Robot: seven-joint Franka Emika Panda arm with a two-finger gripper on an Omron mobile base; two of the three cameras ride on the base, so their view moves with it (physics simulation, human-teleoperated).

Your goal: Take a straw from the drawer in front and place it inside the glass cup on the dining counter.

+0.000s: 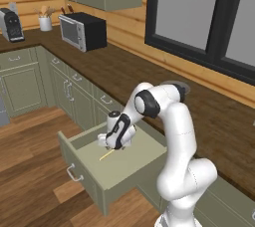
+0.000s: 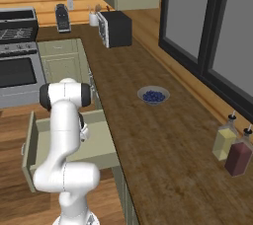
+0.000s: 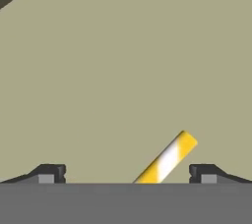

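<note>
The sage-green drawer (image 1: pixel 130 164) stands pulled out below the dark worktop, and its pale floor (image 3: pixel 123 70) lies close under the hand. The straw (image 1: pixel 106 155) lies on that floor, thin and yellow. In the hand view the straw (image 3: pixel 167 159) shows yellow and white stripes and slants up between the two fingertips, nearer the right one. My gripper (image 1: pixel 107 145) hangs low inside the drawer, straight over the straw. The gripper (image 3: pixel 127 174) is open wide, with neither fingertip (image 3: pixel 49 173) touching the straw. The drawer (image 2: pixel 101 142) is partly hidden behind my arm in the right base view. The glass cup and the dining counter are out of view.
A grey bowl of blueberries (image 2: pixel 153 95) sits on the dark wood worktop (image 2: pixel 163 140). Two bottles (image 2: pixel 232 147) stand at its right end. A black toaster oven (image 1: pixel 82 31) and a coffee machine (image 1: pixel 11 24) stand further back. A stove (image 2: pixel 17 68) is to the left.
</note>
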